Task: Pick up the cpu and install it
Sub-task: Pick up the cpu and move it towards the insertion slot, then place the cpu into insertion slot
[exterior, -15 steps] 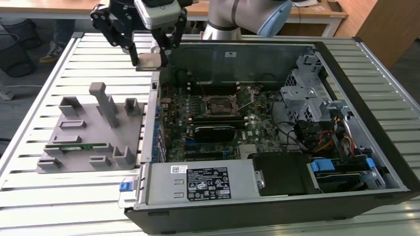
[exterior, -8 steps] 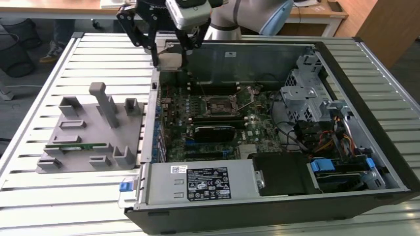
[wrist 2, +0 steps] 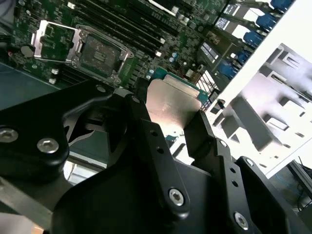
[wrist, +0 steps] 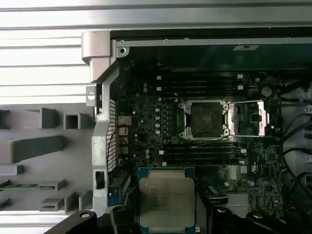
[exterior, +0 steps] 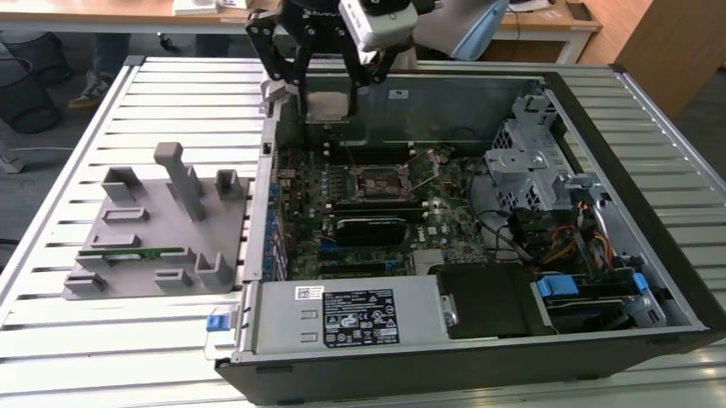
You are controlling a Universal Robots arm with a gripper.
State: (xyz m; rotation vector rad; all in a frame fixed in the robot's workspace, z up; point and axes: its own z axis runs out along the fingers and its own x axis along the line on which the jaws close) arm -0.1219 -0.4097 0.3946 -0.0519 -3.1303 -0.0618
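Fingers [wrist 2: 146,131] are clenched on the cpu [exterior: 326,105], pinching two opposite edges, with its metal lid visible in both wrist views. It hangs over the far wall of the computer case [exterior: 477,102], upper middle of the exterior view. The open socket [exterior: 380,180] lies lower in frame, slightly toward the exterior view's right, apart from the chip.

A big black computer case [exterior: 669,255] lies open on a grey table [exterior: 114,357] made of long metal strips, nearer the table's edge at the exterior view's right. A grey plastic holder [exterior: 136,225] sits just beside the case, toward the other edge. A thin green memory stick [exterior: 131,252] lies in it. Inside the case is a green board [exterior: 448,191].
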